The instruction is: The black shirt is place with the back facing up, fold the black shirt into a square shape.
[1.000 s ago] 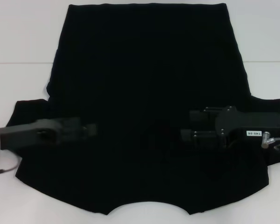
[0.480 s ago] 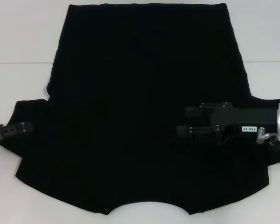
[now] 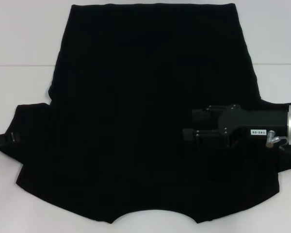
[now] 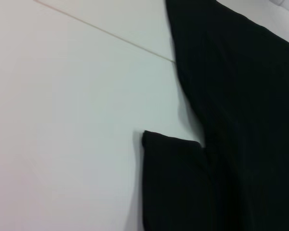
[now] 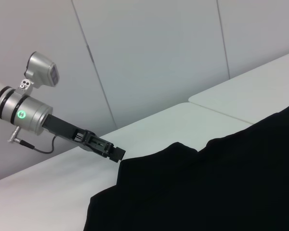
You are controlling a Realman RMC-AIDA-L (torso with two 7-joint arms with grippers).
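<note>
The black shirt (image 3: pixel 145 97) lies spread flat on the white table (image 3: pixel 19 39), plain side up, its neck curve at the near edge. My left gripper (image 3: pixel 8 139) is at the far left, its tip over the edge of the left sleeve (image 3: pixel 31 121). The right wrist view shows that left gripper (image 5: pixel 116 154) at the same spot on the shirt (image 5: pixel 207 192). My right gripper (image 3: pixel 189 125) hovers over the shirt's right side, pointing inward, fingers apart with nothing between them. In the left wrist view the shirt (image 4: pixel 241 96), its sleeve corner (image 4: pixel 173 183) and bare table appear.
A thin seam (image 3: pixel 19 65) crosses the white table behind the sleeves. Bare table lies left (image 4: pixel 62 120) and right of the shirt. A pale panelled wall (image 5: pixel 159 57) stands beyond the table.
The left arm has pulled back to the left, from over the shirt's middle-left to the sleeve edge. The right gripper has shifted slightly left and up over the shirt.
</note>
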